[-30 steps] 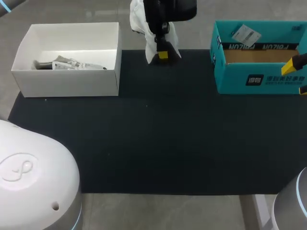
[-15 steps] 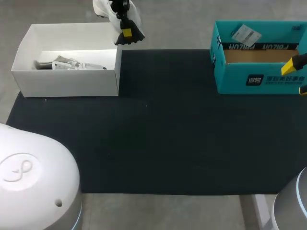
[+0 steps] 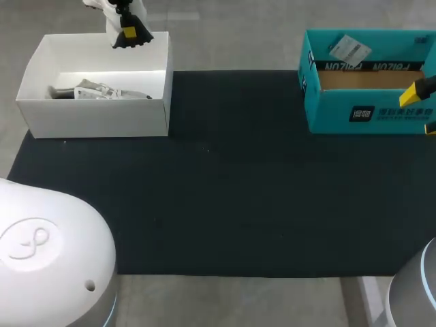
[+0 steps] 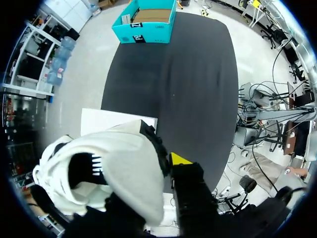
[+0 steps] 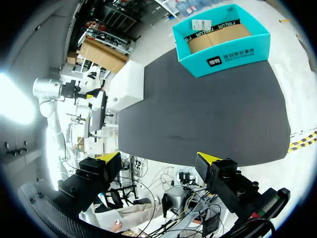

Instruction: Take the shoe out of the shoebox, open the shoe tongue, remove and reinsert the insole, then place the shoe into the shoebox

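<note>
Gripping the white shoe point(image 4: 114, 168), your left end effector point(image 3: 128, 34) is clamped on it, with the white box point(image 3: 95, 119) just under it and the teal box point(image 3: 368, 116) well apart across the desk point(image 3: 225, 191). Your right end effector point(image 5: 158, 158) has its fingers wide apart, beside the teal box.

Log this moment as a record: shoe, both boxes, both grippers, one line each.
white shoe: off the table, held in the air at the far edge of the white box
left gripper: shut on the white shoe
right gripper: open, empty, near the teal box
white box: open, far left of the black mat, with a grey and white bundle inside
teal box: open, far right of the mat, no shoe inside
</note>
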Available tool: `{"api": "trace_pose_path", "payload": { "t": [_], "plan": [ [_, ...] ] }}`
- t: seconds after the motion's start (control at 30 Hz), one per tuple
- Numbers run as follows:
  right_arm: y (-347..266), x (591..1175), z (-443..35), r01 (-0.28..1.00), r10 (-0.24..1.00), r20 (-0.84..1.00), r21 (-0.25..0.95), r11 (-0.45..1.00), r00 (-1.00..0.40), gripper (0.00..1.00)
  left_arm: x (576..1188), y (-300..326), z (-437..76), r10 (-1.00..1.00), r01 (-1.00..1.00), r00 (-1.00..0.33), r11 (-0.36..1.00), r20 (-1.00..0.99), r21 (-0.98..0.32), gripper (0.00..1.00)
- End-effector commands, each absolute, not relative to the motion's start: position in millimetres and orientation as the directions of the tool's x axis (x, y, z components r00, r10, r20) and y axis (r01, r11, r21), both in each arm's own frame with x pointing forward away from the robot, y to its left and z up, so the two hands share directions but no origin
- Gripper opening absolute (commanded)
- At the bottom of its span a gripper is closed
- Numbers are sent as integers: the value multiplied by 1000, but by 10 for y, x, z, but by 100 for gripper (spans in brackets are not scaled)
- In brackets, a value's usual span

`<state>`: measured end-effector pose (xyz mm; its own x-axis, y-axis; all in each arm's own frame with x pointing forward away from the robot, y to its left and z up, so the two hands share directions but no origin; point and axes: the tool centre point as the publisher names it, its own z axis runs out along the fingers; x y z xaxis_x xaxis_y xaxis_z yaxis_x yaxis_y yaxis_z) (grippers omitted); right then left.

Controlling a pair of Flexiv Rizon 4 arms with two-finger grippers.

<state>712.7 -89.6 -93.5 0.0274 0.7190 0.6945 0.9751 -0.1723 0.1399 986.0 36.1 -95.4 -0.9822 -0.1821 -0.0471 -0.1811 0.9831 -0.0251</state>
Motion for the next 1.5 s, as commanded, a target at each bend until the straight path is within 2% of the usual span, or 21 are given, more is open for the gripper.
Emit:
{"api": "trace_pose_path", "payload": {
  "t": [0.03,0.23,0.9,1.2,1.5],
  "plan": [
    [-896,7150,-937,976,720,694,136,-170,29,100,10140,601,-1093,-230,-230,-973,973,-8,-21,0],
    [-896,7150,-937,976,720,694,136,-170,29,100,10398,868,-1200,-289,-289,-957,957,9,5,0],
    [-896,7150,-937,976,720,694,136,-170,29,100,10398,868,-1200,-289,-289,-957,957,9,5,0],
    [-896,7150,-937,976,720,694,136,-170,29,100,10655,1311,-1231,-251,-252,-966,968,61,-11,0],
    [-896,7150,-937,976,720,694,136,-170,29,100,10951,1627,-1319,-198,-197,-980,980,16,13,0]
  ]
}}
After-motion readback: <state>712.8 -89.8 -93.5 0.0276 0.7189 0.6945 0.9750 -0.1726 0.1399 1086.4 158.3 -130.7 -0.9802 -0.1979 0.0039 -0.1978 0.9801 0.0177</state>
